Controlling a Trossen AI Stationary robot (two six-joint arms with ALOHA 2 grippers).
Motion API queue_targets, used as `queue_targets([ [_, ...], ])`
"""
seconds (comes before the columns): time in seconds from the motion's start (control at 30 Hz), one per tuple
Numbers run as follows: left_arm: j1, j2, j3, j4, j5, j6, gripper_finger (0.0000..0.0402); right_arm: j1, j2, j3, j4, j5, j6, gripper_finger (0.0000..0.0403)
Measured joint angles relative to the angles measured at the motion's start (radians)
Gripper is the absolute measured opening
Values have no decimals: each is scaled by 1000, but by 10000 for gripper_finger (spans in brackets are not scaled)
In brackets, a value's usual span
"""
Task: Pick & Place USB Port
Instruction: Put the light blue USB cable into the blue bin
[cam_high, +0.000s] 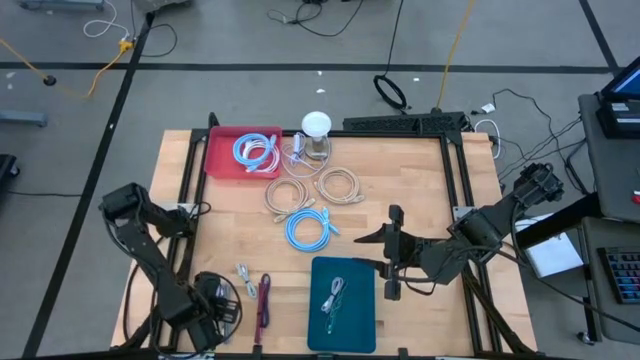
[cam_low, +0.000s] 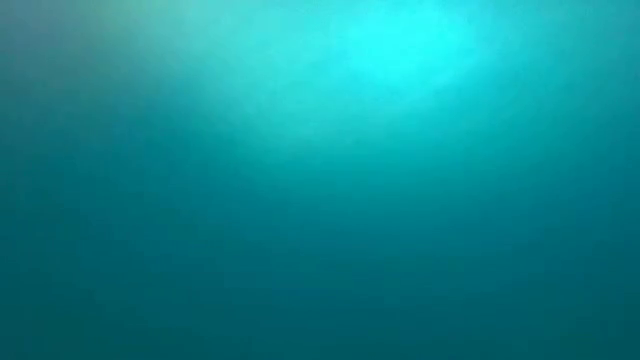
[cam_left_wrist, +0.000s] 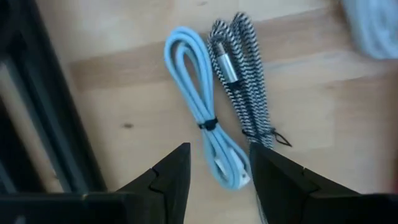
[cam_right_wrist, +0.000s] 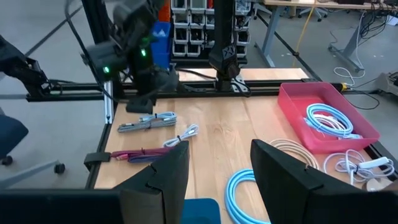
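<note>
The low view gives nothing but a flat teal glow, so the table has to be read from above and from the wrists. The left gripper (cam_left_wrist: 219, 168) hangs at the table's seven o'clock edge, fingers apart, straddling the end of a bundled light blue cable (cam_left_wrist: 202, 134) whose plug tip is half hidden between them. Touching that cable lies a black-and-white braided cable (cam_left_wrist: 244, 93), its lower end cut off by one finger. The right gripper (cam_high: 392, 252) sits at about four o'clock, fingers spread with nothing between them, just beside the teal tray (cam_high: 343, 300). A small pale cable (cam_high: 334, 295) rests in that tray; its connector is too small to make out. The red tray (cam_high: 222, 150) at eleven o'clock holds a blue coil.
</note>
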Motion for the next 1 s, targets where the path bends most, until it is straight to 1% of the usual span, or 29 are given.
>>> queue_targets([
  [0.2, 7, -1, -173, 277, 15, -16, 165, 5, 0, 0, 14, 0, 1, 164],
  [0.23, 10, -6, -191, 313, 20, -15, 165, 5, 0, 0, 14, 0, 1, 164],
  [0.3, 21, -7, -211, 328, 39, -13, 155, 5, 0, 0, 13, -9, 11, 164],
  [0.37, 27, -11, -212, 317, 47, -1, 125, 5, 0, 0, 13, -28, 23, 164],
  [0.47, 28, -32, -215, 306, 48, 22, 43, 7, 0, 0, 13, -31, 29, 164],
  [0.5, 28, -40, -216, 300, 46, 30, 27, 11, 0, 0, 13, -30, 29, 164],
  [0.63, 30, -102, -215, 277, 4, 26, 22, 13, 0, 0, 14, -27, 41, 164],
  [0.7, 26, -149, -176, 230, -64, 30, 22, 12, -2, -21, 47, -26, 66, 164],
  [0.77, 23, -200, -113, 135, -192, 48, 22, 11, -3, -62, 117, -26, 83, 164],
  [0.87, 25, -258, -2, 14, -511, 97, 22, 10, -2, -161, 325, -36, 102, 164],
  [0.93, 40, -282, 63, -5, -729, 161, 22, -6, -2, -249, 534, -105, 110, 164],
  [0.97, 53, -291, 93, 2, -815, 222, 22, -16, -2, -301, 637, -146, 130, 164],
  [1.0, 70, -297, 119, 25, -874, 300, 22, -29, -2, -352, 738, -186, 157, 164],
])
